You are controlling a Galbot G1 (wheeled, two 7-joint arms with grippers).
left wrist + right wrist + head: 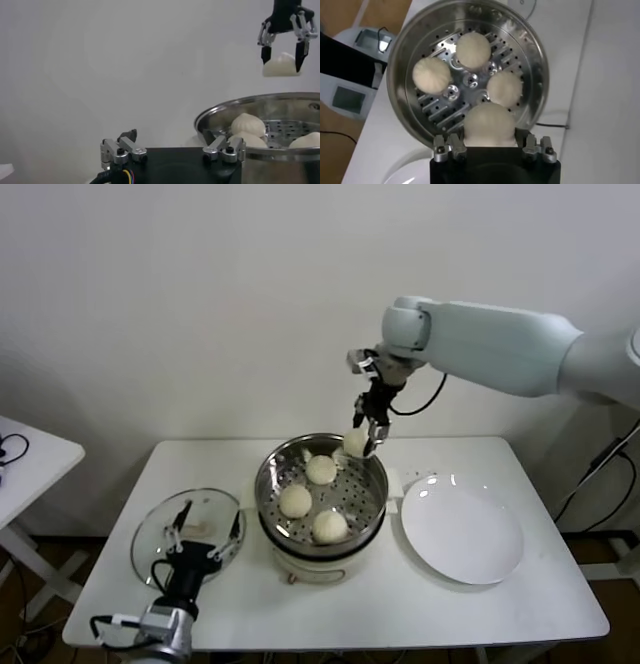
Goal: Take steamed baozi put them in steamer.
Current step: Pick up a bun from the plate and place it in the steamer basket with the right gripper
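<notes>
The shiny steel steamer [370, 489] stands mid-table on its white pot base, and three cream-white baozi [321, 469] [295, 501] [330, 526] lie on its perforated floor. My right gripper [364, 436] hangs above the steamer's far right rim, shut on another baozi [355, 443]. In the right wrist view that held baozi [489, 125] sits between the fingers above the steamer [400, 60]. The left wrist view shows the held baozi [281, 65] in the air over the steamer [220, 112]. My left gripper [206, 528] rests open over the glass lid, holding nothing.
A flat white plate [462, 529] lies to the right of the steamer. A round glass lid [152, 536] lies at the left. A small white side table [25, 454] stands off to the far left.
</notes>
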